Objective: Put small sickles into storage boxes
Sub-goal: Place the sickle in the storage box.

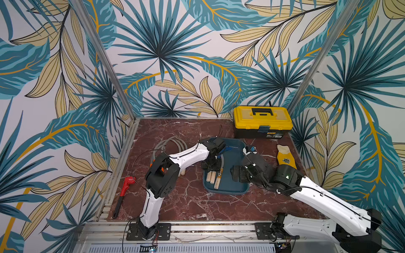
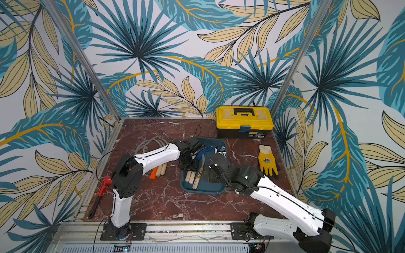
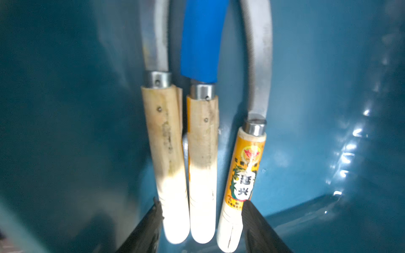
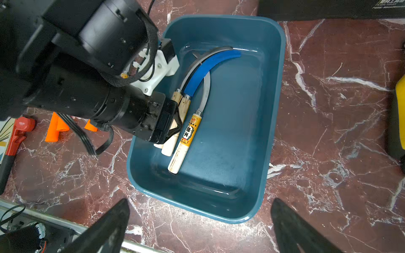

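Left end effector (image 3: 201,203), jaws wide astride the small sickles (image 3: 202,140) at lower centre, should lift straight out, dragging none.

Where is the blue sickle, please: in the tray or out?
In: the blue sickle lies on the tray floor, inside its walls.

Bright, even light; glare on the tray (image 3: 348,151), edges softly blurred.

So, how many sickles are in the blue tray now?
3, side by side in the tray: grey-bladed sickle with plain handle, blue-bladed sickle in the middle, sickle with labelled handle. Others may hide underneath.
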`<state>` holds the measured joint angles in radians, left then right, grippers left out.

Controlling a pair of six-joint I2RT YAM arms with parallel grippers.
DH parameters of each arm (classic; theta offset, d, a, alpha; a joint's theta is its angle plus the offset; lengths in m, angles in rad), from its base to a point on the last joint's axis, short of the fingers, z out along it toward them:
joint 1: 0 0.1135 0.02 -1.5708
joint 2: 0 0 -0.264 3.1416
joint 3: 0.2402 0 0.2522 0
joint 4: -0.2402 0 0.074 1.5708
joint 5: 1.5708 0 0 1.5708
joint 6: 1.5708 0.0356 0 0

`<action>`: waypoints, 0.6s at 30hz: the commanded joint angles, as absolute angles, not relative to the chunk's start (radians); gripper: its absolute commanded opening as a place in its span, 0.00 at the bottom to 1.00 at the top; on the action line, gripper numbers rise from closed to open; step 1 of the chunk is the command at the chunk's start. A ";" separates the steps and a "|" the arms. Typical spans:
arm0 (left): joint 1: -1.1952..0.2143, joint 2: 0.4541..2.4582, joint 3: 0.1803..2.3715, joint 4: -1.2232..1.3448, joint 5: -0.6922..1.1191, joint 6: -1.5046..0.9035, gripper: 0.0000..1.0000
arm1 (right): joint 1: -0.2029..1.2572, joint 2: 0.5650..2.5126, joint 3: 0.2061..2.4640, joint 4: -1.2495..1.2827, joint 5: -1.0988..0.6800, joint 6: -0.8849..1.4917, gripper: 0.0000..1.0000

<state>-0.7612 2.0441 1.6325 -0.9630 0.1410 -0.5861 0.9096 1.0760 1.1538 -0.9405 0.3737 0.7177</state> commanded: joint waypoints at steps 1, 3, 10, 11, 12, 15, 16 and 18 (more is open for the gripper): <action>-0.759 1.993 1.664 -0.965 0.151 -0.581 0.81 | 0.907 1.079 1.149 -0.939 0.380 0.715 1.00; -0.759 1.978 1.667 -0.965 0.153 -0.583 0.89 | 0.907 1.076 1.147 -0.939 0.382 0.718 0.99; -0.760 1.923 1.676 -0.967 0.160 -0.592 0.99 | 0.907 1.068 1.155 -0.925 0.375 0.719 0.99; -0.762 1.912 1.675 -0.968 0.157 -0.594 0.99 | 0.908 1.069 1.159 -0.924 0.371 0.718 0.99; -0.761 1.905 1.675 -0.968 0.155 -0.595 0.99 | 0.907 1.073 1.162 -0.923 0.369 0.715 0.99; -0.761 1.879 1.671 -0.970 0.146 -0.599 0.99 | 0.907 1.080 1.171 -0.919 0.355 0.714 0.99; -0.759 1.869 1.665 -0.969 0.142 -0.600 1.00 | 0.907 1.082 1.175 -0.915 0.348 0.713 0.99; -0.758 1.852 1.655 -0.969 0.137 -0.601 0.99 | 0.907 1.090 1.182 -0.908 0.335 0.708 1.00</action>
